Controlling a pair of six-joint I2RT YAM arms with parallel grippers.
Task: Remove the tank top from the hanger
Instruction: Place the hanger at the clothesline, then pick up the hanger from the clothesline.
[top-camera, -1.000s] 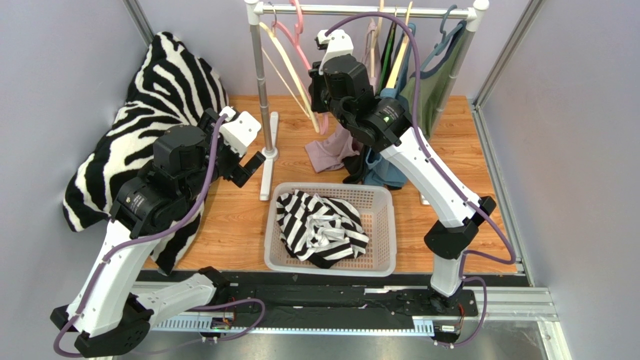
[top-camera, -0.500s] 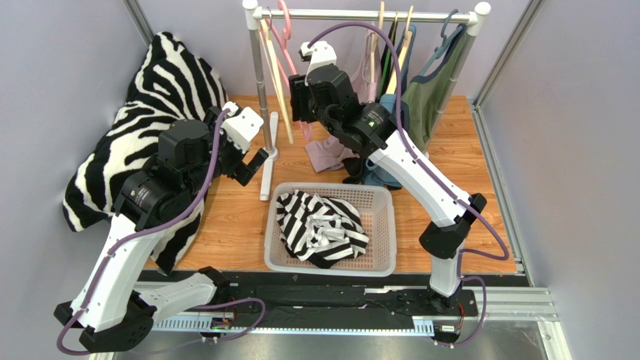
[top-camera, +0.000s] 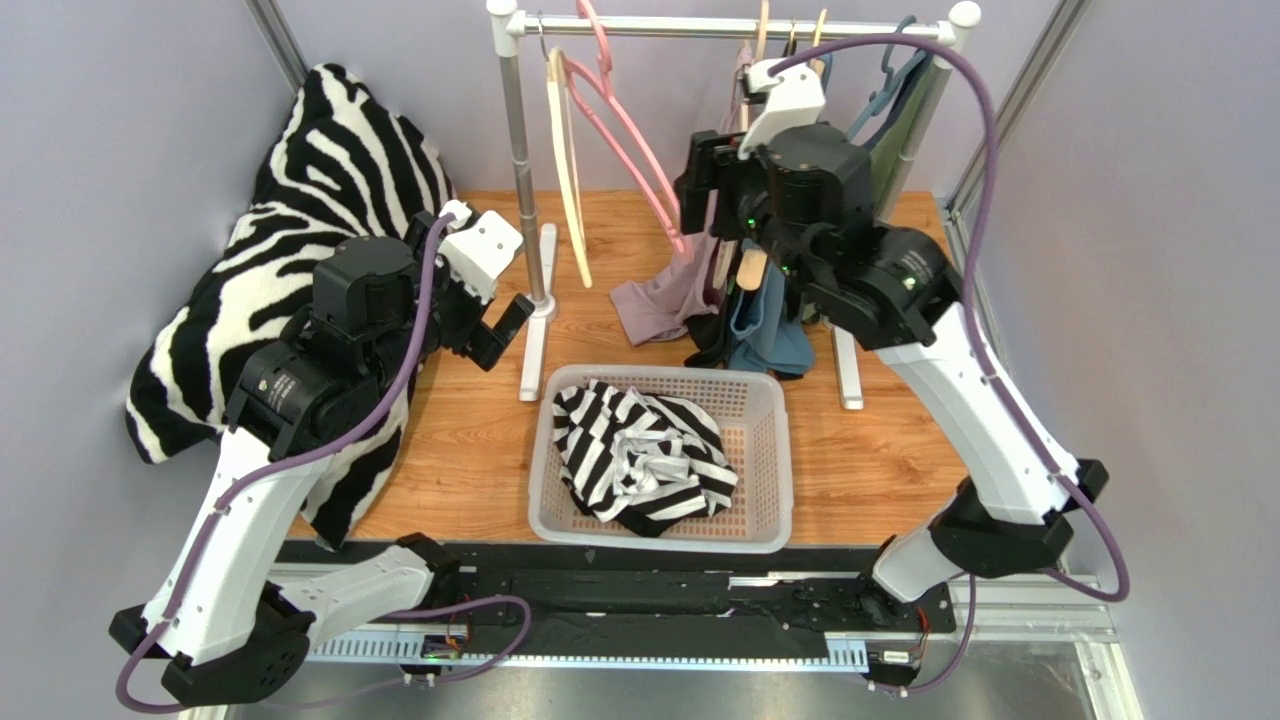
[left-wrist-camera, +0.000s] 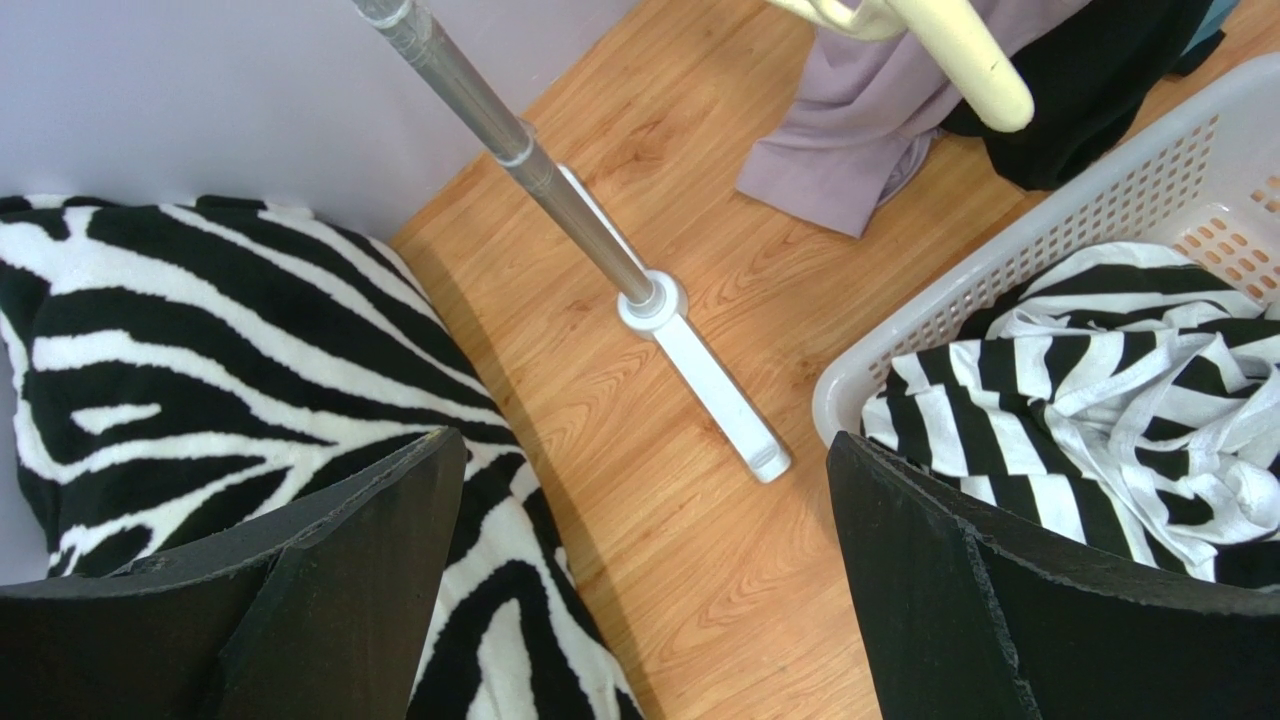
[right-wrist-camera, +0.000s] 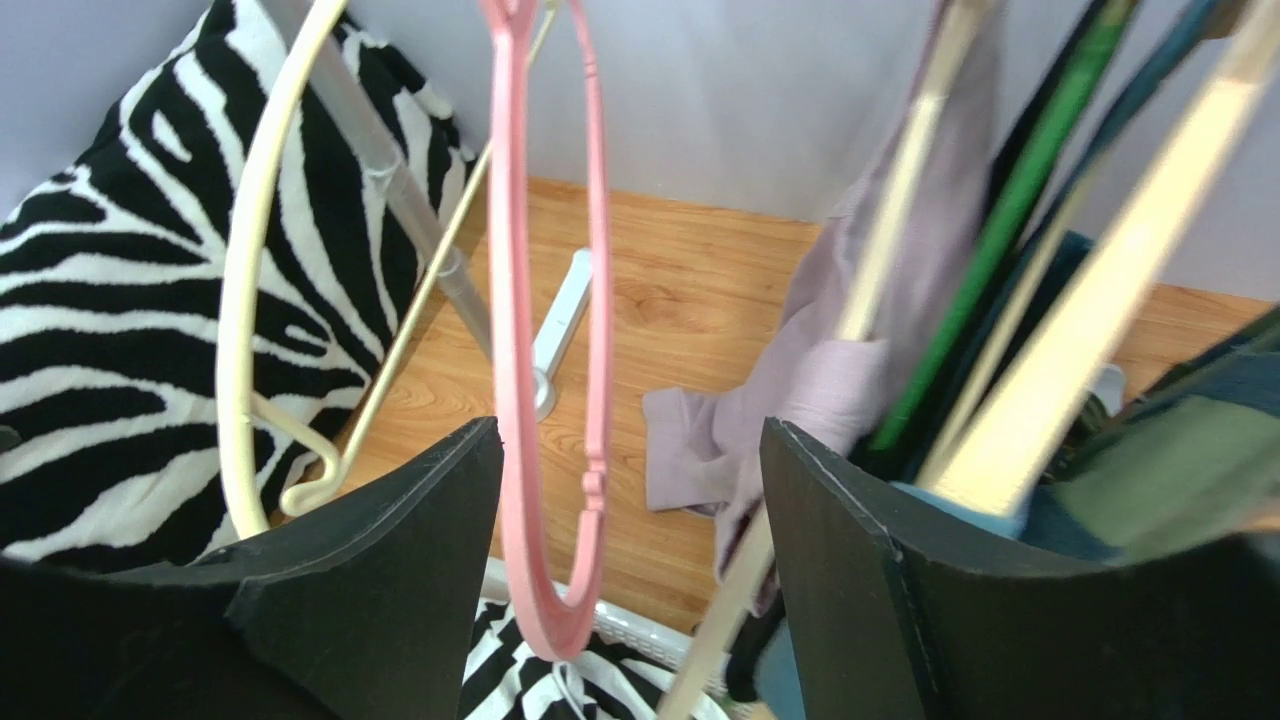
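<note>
Tank top (top-camera: 661, 308), pale mauve and soft, droops from one pale wooden hanger (right-wrist-camera: 902, 195) on the rack (top-camera: 721, 26), its lower end pooled in folds on the wood-grain floor (top-camera: 902, 450). Just beside it hang darker garments in black, teal and green, crowded too tight for me to count. Two bare hangers hang at the left end: one cream (top-camera: 568, 165), one pink (right-wrist-camera: 516, 300), both smooth curved loops. The right gripper (right-wrist-camera: 631, 435) is partly open, the pink loop dangling in its gap; I can't tell if it touches. The left gripper (left-wrist-camera: 639, 450) gapes too, holding nothing, above the floor. One white lattice basket (top-camera: 669, 374) holds one crumpled black-and-white striped garment (top-camera: 639, 450). One plush zebra-print cushion (top-camera: 323, 165) leans left.
</note>
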